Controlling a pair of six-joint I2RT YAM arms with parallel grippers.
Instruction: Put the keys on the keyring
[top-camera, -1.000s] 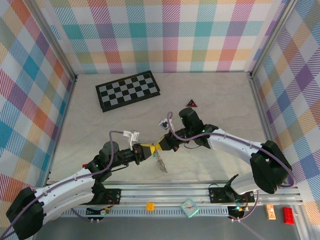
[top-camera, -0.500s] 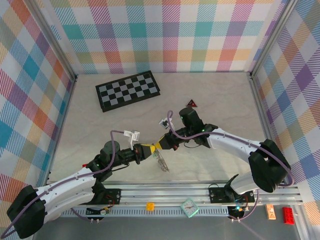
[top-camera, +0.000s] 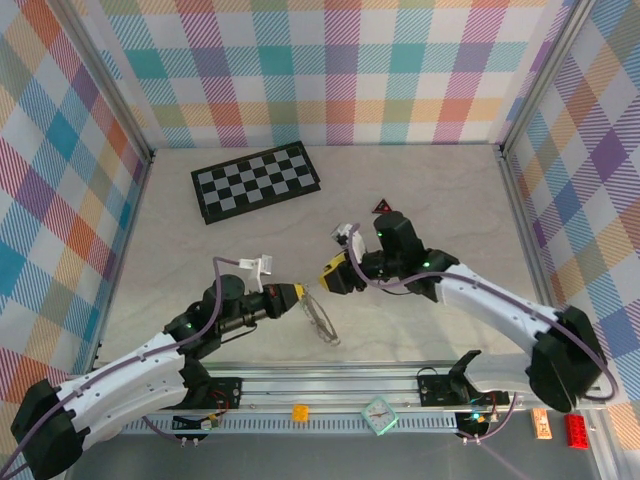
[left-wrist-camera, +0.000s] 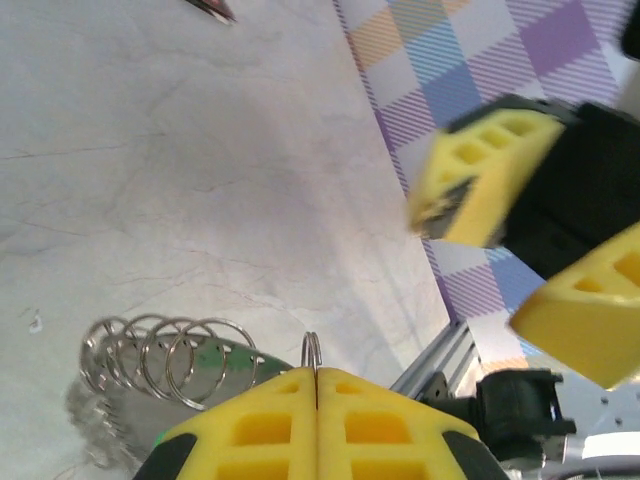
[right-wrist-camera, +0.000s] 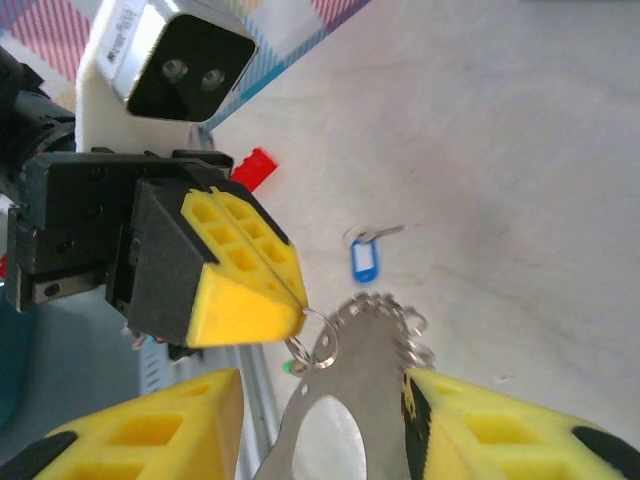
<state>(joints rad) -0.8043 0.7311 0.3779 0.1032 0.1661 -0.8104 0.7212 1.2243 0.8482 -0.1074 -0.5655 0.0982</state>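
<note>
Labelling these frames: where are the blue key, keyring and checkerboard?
blue key (right-wrist-camera: 362, 262), right wrist view, plastic head
keyring (right-wrist-camera: 378, 301), right wrist view, its chain links
checkerboard (top-camera: 257, 180), top external view, board centre

No text, label, brand, number or sign is clear enough to read on anything here.

left arm (top-camera: 130, 372): stretched low from base at 7 o'clock, forearm running toward 2 o'clock. left gripper (top-camera: 294, 293): fingers pressed flat together, tips pinching small ring of keyring (top-camera: 320, 320). right arm (top-camera: 490, 300): reaching in from base at 4 o'clock, wrist aimed toward 8 o'clock. right gripper (top-camera: 332, 276): fingers spread apart, tips near left gripper, at its 1 o'clock, not touching.
</note>
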